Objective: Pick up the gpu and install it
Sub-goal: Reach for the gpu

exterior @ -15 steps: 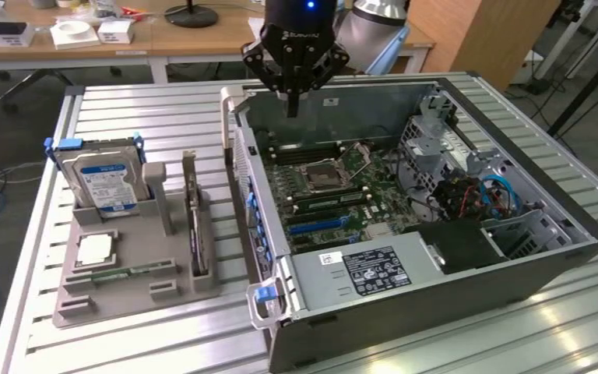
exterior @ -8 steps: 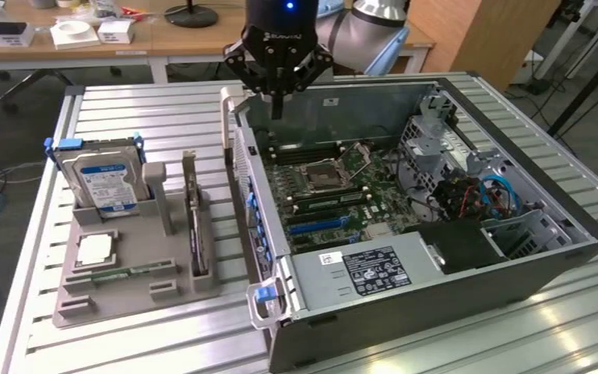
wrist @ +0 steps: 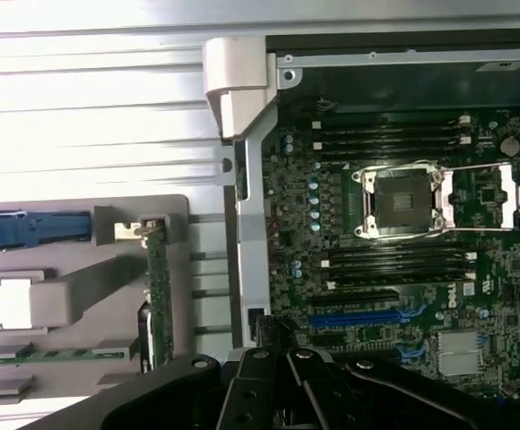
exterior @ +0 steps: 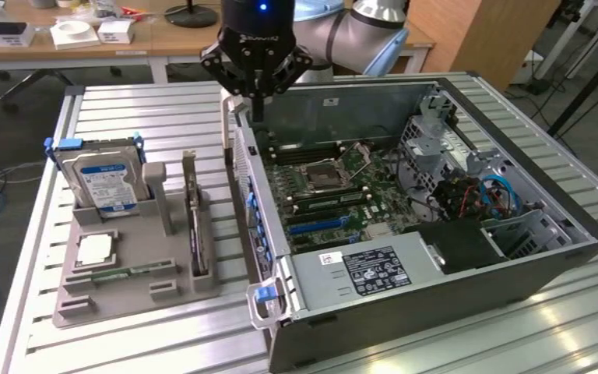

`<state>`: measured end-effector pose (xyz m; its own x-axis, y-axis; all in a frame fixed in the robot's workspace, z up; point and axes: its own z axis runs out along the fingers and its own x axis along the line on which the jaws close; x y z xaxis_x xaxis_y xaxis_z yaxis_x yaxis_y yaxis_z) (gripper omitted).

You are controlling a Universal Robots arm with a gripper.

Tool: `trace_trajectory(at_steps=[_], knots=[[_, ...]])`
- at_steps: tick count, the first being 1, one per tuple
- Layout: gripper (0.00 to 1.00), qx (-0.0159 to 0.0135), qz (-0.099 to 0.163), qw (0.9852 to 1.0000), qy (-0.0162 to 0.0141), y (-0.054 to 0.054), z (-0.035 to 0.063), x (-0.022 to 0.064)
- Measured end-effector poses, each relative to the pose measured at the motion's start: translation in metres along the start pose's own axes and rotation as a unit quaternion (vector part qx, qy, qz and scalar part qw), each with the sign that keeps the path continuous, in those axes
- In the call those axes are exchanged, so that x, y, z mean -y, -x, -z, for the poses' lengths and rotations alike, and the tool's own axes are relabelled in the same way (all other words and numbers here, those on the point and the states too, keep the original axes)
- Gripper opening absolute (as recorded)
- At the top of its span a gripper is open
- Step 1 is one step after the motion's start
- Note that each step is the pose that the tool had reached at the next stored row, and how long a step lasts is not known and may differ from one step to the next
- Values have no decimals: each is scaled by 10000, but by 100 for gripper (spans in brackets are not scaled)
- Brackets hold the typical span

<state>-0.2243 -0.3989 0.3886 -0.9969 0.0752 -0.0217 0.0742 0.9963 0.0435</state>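
In the exterior view, a ribbed silver metal tabletop (exterior: 29,234) carries a moulded grey plastic holder (exterior: 81,308) at about nine o'clock from the open black computer case (exterior: 434,312). At the holder's ten o'clock corner a silver hard drive (exterior: 102,183) with a blue-and-white label stands upright. Below it a square silver processor chip (exterior: 93,249) lies flat, and a narrow green memory stick (exterior: 122,274) lies at about six o'clock from the chip. The gpu (exterior: 195,226), a thin dark card with a grey metal end bracket, stands on edge in the holder's three o'clock slot, just beside the case wall but apart from it; the wrist view shows it (wrist: 159,296) edge-on. Inside the case lies the dark green motherboard (exterior: 330,187) with a long blue expansion slot (exterior: 314,224). The black tool (exterior: 258,105) hangs at the case's eleven o'clock corner, fingers clenched together on nothing, apparently just clear of the rim.
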Motion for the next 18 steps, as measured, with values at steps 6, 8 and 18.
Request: trace_trajectory(at_steps=[6,8,18], knots=[[10,-7,-1,10000,-1,-176,-11,14],[10,-10,0,10000,-2,-239,-15,19],[10,-29,-2,10000,-10,-558,-35,43]])
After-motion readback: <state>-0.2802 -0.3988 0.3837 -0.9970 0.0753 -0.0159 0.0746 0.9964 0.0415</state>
